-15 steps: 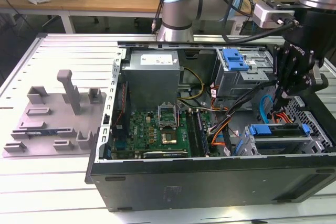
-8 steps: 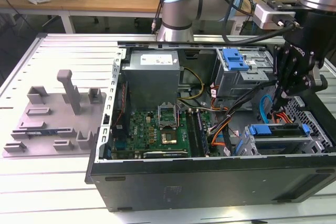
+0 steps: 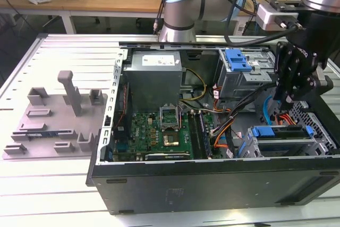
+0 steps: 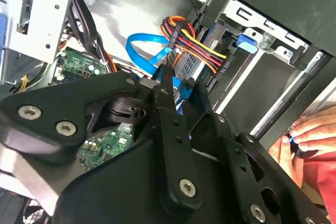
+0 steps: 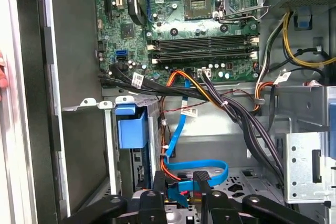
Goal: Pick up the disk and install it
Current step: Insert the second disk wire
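Blue-framed, the disk (image 3: 280, 133) lies slotted in the drive cage (image 3: 321, 141) beside the motherboard (image 3: 159, 131), seemingly near enough for its cables to reach, while the gripper (image 3: 289, 99) hangs beside the motherboard over that cage; whether it is clenched or released I cannot tell.

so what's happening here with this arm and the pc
A robot arm's claw is lowered into an open computer case, over the corner where the drive cage sits by the exterior view's right. Its fingers sit close together around a blue flat cable, beside the red, yellow and orange power wires. A disk in its blue carrier already sits in the cage. A person's hand rests just outside the case.
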`<state>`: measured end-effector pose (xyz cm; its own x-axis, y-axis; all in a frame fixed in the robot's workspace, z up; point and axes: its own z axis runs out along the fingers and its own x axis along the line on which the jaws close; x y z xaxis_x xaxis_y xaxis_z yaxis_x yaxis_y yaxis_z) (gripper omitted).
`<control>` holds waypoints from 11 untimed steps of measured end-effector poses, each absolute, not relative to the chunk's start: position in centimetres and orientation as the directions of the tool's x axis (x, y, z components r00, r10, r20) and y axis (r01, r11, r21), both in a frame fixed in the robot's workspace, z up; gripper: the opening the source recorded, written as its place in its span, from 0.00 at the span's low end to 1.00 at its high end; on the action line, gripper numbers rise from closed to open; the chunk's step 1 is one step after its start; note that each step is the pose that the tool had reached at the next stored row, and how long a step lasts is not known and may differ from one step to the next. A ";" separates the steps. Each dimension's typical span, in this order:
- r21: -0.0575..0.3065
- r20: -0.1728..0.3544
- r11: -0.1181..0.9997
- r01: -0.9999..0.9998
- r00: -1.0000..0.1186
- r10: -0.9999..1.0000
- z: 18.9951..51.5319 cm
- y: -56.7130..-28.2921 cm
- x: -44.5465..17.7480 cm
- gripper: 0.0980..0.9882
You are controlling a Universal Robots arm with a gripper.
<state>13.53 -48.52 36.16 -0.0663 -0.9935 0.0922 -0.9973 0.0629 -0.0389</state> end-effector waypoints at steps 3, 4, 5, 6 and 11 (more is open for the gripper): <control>-0.038 0.092 0.063 -0.997 -0.066 -0.994 36.3 -48.7 13.5 0.29; -0.038 0.092 0.063 -0.997 -0.066 -0.994 36.4 -48.8 13.5 0.29; -0.038 0.092 0.063 -0.997 -0.066 -0.994 36.6 -48.8 13.5 0.29; -0.038 0.092 0.063 -0.997 -0.066 -0.994 36.7 -48.8 13.5 0.29; -0.033 0.093 0.081 -0.996 -0.084 -0.992 37.6 -49.5 13.6 0.29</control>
<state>13.63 -49.53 37.63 -0.0842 -0.9921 0.0926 -0.9961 0.0814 -0.0331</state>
